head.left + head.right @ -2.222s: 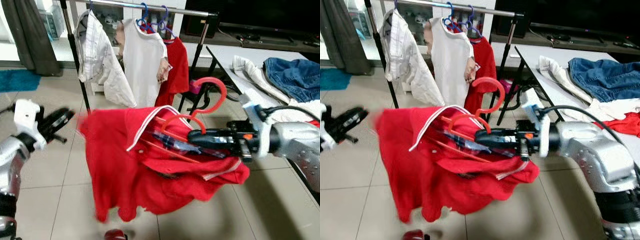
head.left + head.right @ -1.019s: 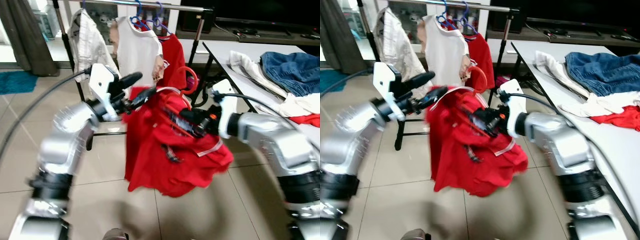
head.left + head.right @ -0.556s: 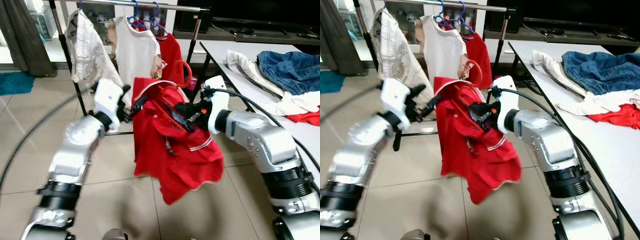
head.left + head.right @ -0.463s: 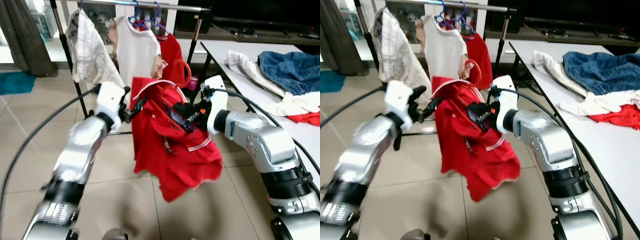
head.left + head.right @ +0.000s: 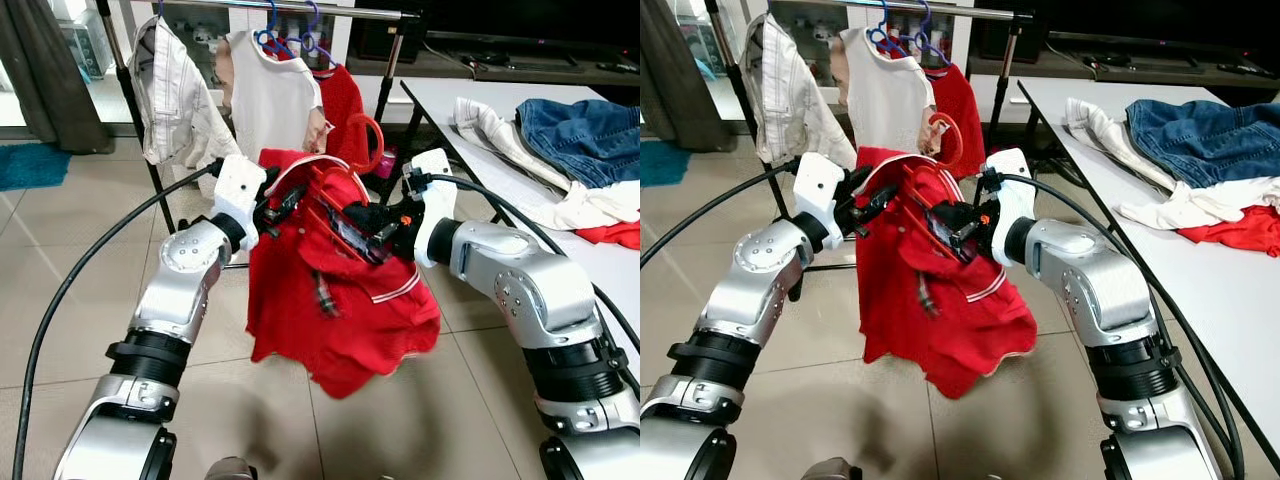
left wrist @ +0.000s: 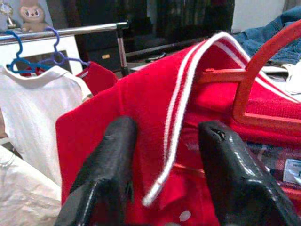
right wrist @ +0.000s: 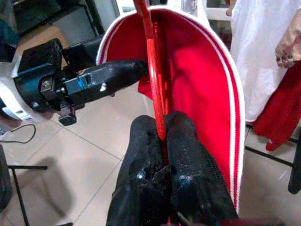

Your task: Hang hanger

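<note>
**Red shirt held up on its hanger in front of the clothes rail**

Red shirt [image 5: 340, 290] hangs on a red hanger [image 7: 153, 70] in mid-air, just short of the rail [image 5: 300, 10]. The right gripper [image 7: 162, 136] is clenched on the hanger's bar. The left gripper [image 6: 164, 136] is spread, one finger [image 6: 117, 141] either side of the white-striped collar [image 6: 181, 99]. More clothes [image 5: 575, 140] lie on the desk [image 5: 450, 95] to the right.
</note>
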`<state>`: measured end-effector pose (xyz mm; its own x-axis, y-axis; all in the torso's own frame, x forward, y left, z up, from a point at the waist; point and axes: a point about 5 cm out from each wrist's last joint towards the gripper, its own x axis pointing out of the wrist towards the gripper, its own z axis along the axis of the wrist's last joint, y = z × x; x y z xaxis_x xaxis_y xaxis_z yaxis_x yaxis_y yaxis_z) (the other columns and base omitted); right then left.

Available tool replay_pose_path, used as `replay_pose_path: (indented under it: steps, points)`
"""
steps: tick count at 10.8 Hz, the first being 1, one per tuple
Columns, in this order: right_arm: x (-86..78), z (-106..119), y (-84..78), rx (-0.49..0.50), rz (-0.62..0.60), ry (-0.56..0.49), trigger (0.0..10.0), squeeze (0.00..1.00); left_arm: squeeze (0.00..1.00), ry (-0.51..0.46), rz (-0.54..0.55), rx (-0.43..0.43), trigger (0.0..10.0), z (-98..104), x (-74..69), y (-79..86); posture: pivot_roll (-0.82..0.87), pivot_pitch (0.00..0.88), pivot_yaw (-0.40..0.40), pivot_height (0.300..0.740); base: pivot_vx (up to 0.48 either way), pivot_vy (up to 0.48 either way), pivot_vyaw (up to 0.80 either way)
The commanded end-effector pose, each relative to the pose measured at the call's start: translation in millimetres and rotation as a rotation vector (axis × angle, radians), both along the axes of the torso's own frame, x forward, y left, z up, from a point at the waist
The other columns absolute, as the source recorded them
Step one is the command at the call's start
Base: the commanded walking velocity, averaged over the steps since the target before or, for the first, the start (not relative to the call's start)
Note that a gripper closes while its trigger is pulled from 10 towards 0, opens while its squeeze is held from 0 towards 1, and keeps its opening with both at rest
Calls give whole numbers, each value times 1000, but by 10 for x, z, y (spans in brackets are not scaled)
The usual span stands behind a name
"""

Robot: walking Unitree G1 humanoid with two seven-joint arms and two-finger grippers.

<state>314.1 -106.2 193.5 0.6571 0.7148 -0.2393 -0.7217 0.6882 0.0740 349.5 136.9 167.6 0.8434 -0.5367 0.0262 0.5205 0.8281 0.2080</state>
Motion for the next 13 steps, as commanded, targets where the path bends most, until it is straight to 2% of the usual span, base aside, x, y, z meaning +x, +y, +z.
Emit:
replay_pose_path:
  steps: [1, 8, 10, 11, 12, 13]
  points:
    - [-13, 91, -48, 27, -16, -31, 10000, 0, 0, -13, 2, -2, 0, 19, 19, -22, 7, 0, -50, 740, 0, 0, 0]
    - [-22, 74, -29, 41, -7, -26, 10000, 0, 0, -21, 34, -57, 0, 29, 75, 74, 14, 0, -51, 740, 0, 0, 0]
    - [-4, 80, -44, 38, -9, -28, 10000, 0, 0, -14, 11, -74, 0, 27, 43, 74, 16, 0, -53, 740, 0, 0, 0]
    - [9, 93, -44, 40, -12, -31, 10000, 0, 0, -32, -54, -71, 4118, 76, -20, 36, 19, 0, -56, 740, 0, 0, 0]
    - [13, 95, -43, 41, -11, -31, 10000, 0, 0, -28, -167, -117, 10000, 122, -87, -23, 20, 0, -58, 740, 0, 0, 0]
    - [16, 94, -44, 40, -10, -29, 10000, 0, 1000, -18, -233, -107, 10000, 131, -129, -24, 21, 0, -57, 740, 0, 0, 0]
